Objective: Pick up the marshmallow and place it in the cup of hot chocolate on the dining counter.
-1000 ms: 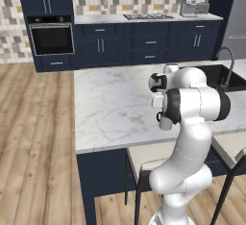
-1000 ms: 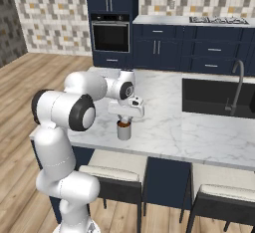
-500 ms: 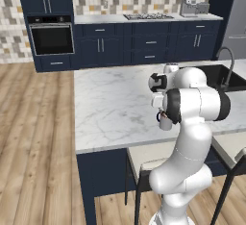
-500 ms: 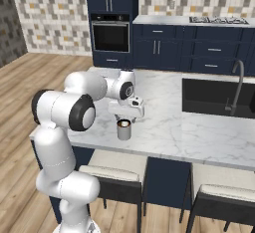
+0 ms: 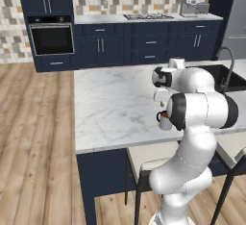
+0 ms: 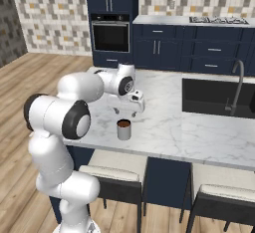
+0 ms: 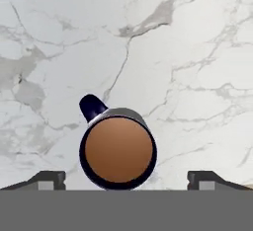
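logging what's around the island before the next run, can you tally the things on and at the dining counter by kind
cup of hot chocolate: 1
sink with tap: 1
stools: 2 (second)
total: 4, all on or at the dining counter

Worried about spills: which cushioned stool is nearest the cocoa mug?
The pale-cushioned stool directly below the light-grey mug of brown liquid; the other stool stands beneath the dark sink.
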